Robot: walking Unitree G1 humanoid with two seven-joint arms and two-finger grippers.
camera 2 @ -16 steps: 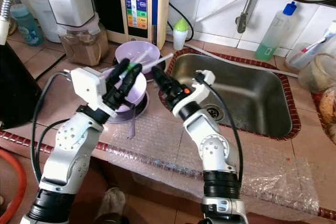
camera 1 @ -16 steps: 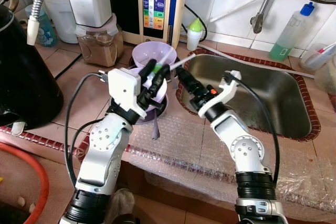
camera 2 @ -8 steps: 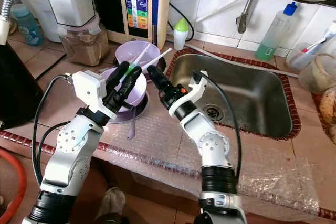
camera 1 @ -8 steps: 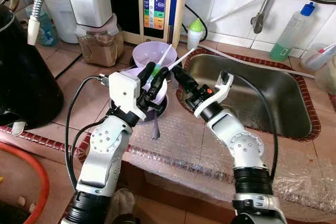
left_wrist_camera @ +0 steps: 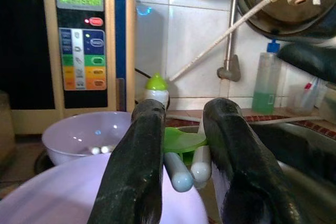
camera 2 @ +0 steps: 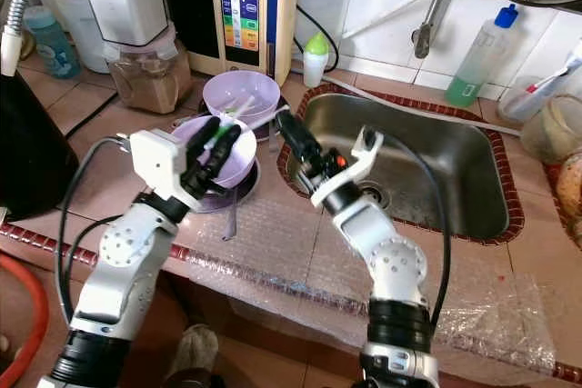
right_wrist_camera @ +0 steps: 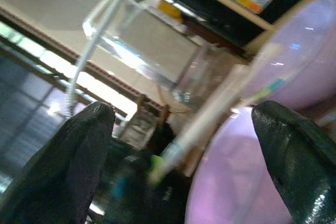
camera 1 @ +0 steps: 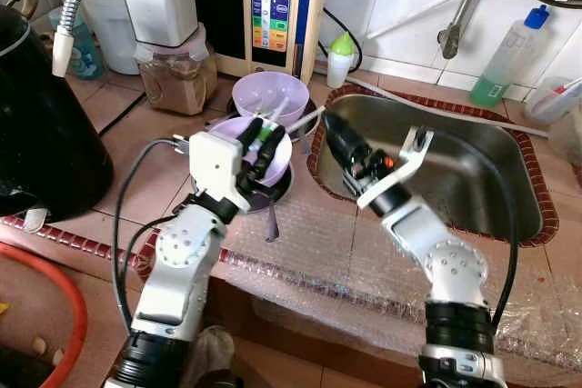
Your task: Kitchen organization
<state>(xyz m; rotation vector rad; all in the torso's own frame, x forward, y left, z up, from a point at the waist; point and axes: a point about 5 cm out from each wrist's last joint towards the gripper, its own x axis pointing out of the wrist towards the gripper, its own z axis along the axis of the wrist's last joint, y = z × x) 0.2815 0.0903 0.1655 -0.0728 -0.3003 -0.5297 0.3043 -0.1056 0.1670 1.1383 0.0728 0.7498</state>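
My left gripper [camera 1: 259,135] is shut on a bundle of utensils [left_wrist_camera: 181,140] with green and white handles, just above the nearer purple bowl [camera 1: 273,154]. One white handle [camera 1: 298,119] sticks out to the right towards the sink. A second purple bowl [camera 1: 265,94] stands behind it with small utensils inside. My right gripper [camera 1: 333,126] hovers open at the sink's left rim, its tips just right of that white handle and apart from it. In the right wrist view the fingers [right_wrist_camera: 86,145] stand wide apart with the handle [right_wrist_camera: 210,129] ahead.
A steel sink [camera 1: 473,170] lies to the right under a faucet [camera 1: 446,38]. A water purifier [camera 1: 273,6], a jar of brown powder [camera 1: 173,74] and a small green-capped bottle [camera 1: 338,56] line the back. A black pot [camera 1: 36,124] stands left. Bubble wrap [camera 1: 309,243] covers the counter edge.
My right gripper reached towards the white handle, then drew back right to the sink rim. My left gripper sank lower with the utensils, closer to the near bowl.
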